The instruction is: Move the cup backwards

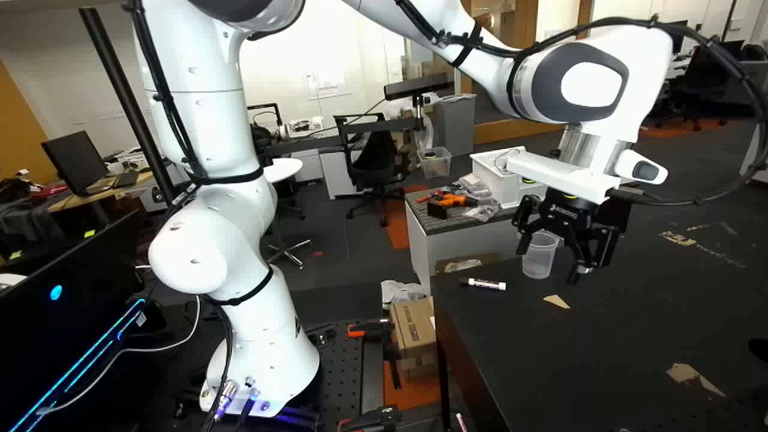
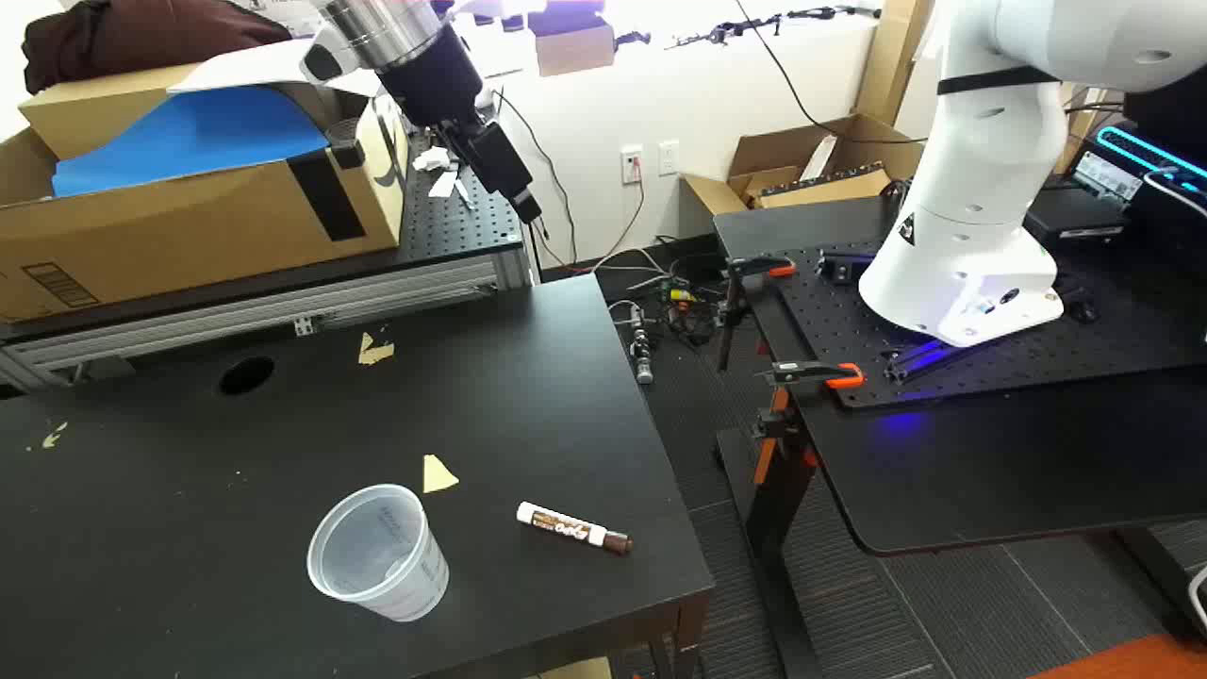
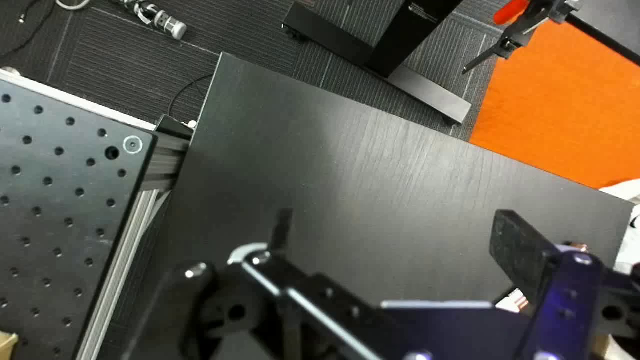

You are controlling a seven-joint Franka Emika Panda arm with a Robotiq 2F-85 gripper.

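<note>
The cup (image 2: 382, 556) stands upright on the table (image 2: 528, 377), below the pincer (image 3: 395, 220) and well apart from it, held by nothing. Its thin, cloudy plastic should make it light and springy, likelier to buckle than crack if squeezed hard. It looks empty, so a careless nudge would probably send it skidding or tip it over. The smooth wall may be slippery. Since it narrows towards the base, I would take hold just under the rim, where the flare should stop it slipping through, or pinch one side with a finger inside. A gentle squeeze ought to do.

The pincer hangs high over the table with its fingers spread wide and nothing between them; the wrist view does not show the cup, so the pincer would likely need to travel sideways as well as down to reach it. Below it on the table, near the cup, lie a marker (image 2: 575, 528) and a pale scrap (image 2: 438, 474). On the pincer's side away from the cup sits a cardboard box (image 2: 189, 226).
</note>
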